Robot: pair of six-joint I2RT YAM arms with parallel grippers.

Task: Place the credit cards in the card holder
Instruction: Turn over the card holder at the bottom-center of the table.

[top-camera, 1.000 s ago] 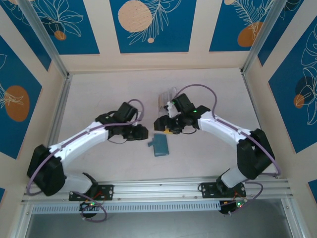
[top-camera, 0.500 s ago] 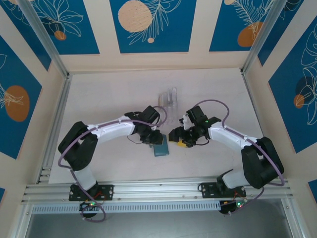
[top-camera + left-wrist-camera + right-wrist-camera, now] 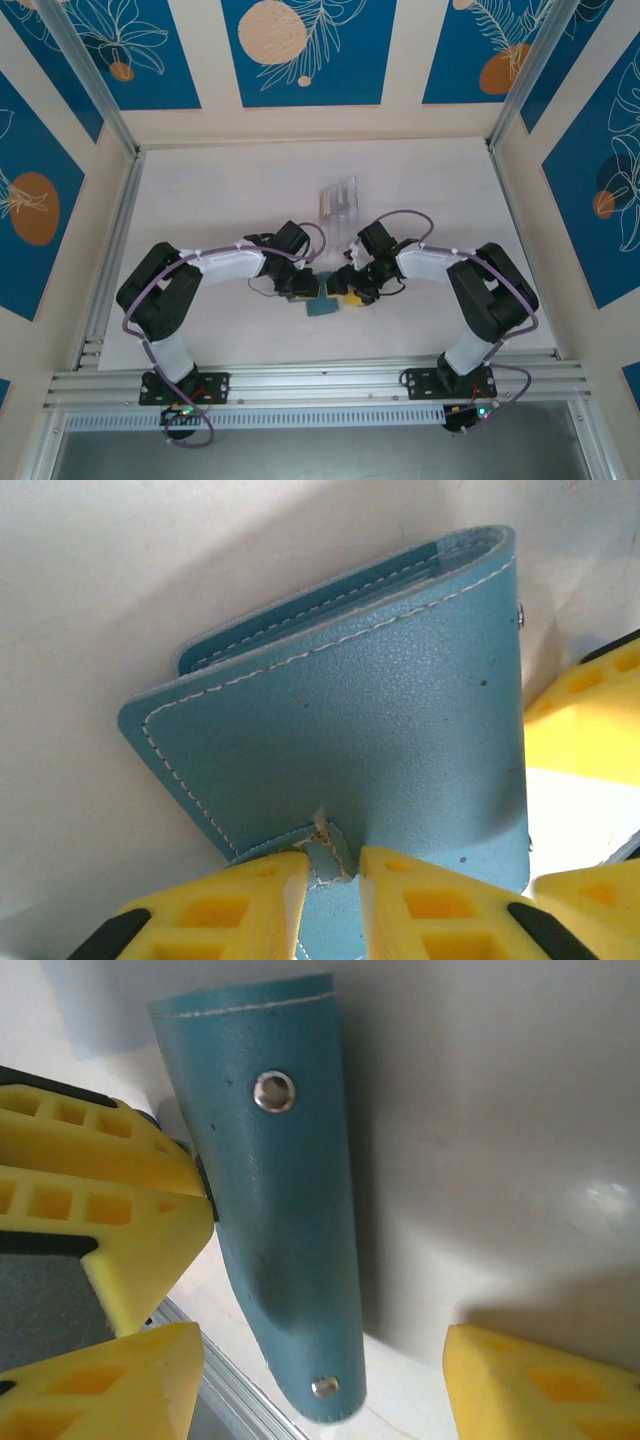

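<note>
Left gripper (image 3: 333, 868) is pinched together on the small closure tab of the card holder (image 3: 350, 710). Its fingers (image 3: 230, 905) almost meet, with just the tab between them. The holder sits folded on the counter (image 3: 200, 220), centre front, between both arms. Can't tell if the tab edge is raised. The cover is teal, grainy and stitched, with layers gaping a little at the far edge. Snap studs show in the right wrist view.

Right gripper (image 3: 322, 1390) is apart, one finger either side of the holder's edge, with no clear contact. Clear slotted rack (image 3: 338, 200) stands further back, well apart.

Handling guess: the holder is light, soft and floppy, and probably slides on the smooth counter. One side likely needs pinning while the other lifts the flap. The tab is a thin hold and could slip or drag the whole thing. The cover edge by the fold looks like a firmer grab. It isn't fragile. Pockets are shut away, so opening comes before any credit cards go in.
</note>
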